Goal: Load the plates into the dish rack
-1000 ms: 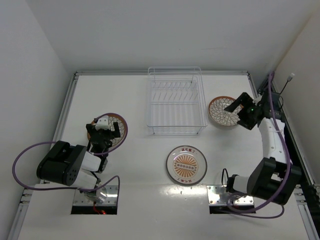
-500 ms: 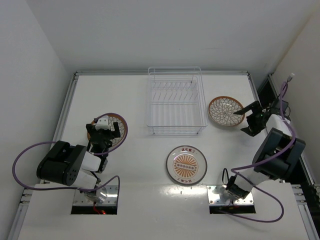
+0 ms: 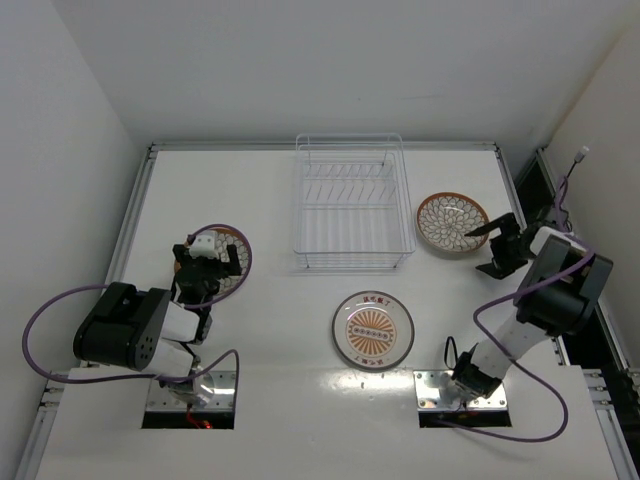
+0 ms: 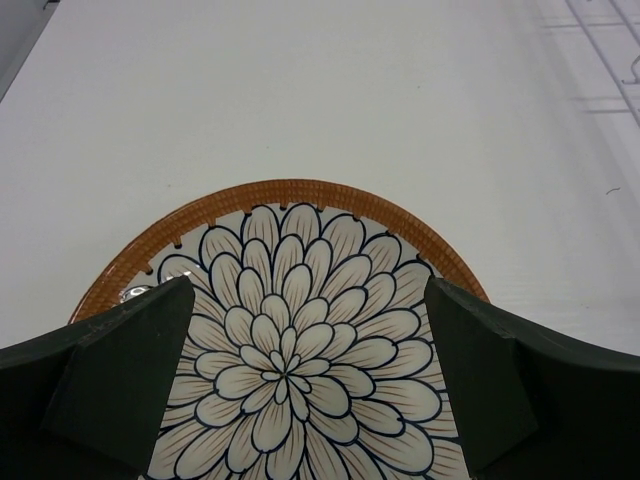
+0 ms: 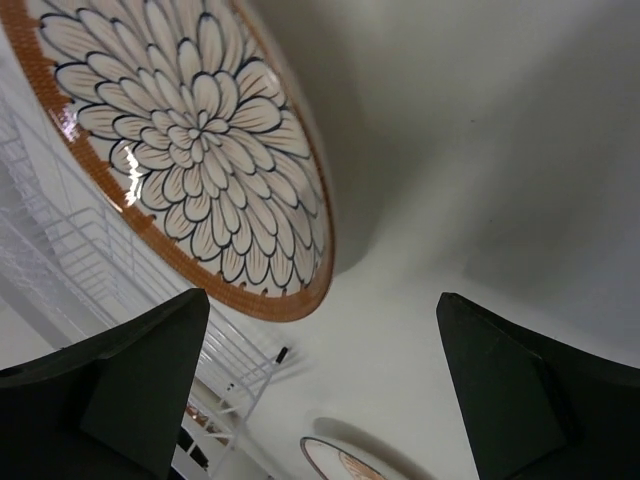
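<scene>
The white wire dish rack (image 3: 350, 210) stands at the back middle of the table with no plates in it. One brown-rimmed petal plate (image 3: 450, 222) lies flat to its right. My right gripper (image 3: 483, 248) is open and empty, just off that plate's near-right rim; in the right wrist view the plate (image 5: 180, 140) is ahead of the open gripper (image 5: 320, 320). My left gripper (image 3: 208, 266) is open over the second petal plate (image 3: 236, 243). In the left wrist view the fingers (image 4: 120, 370) straddle that plate (image 4: 290, 370). The sunburst plate (image 3: 373, 328) lies at the near middle.
The table's raised right rail (image 3: 520, 190) and cables run close behind my right arm. The rack's wires (image 5: 90, 270) and the sunburst plate's edge (image 5: 340, 462) show in the right wrist view. Both arm bases sit on mounts (image 3: 190, 395) at the near edge.
My right gripper has come down from above the right petal plate to its near-right side, with the arm lowering. The left gripper has barely moved.
</scene>
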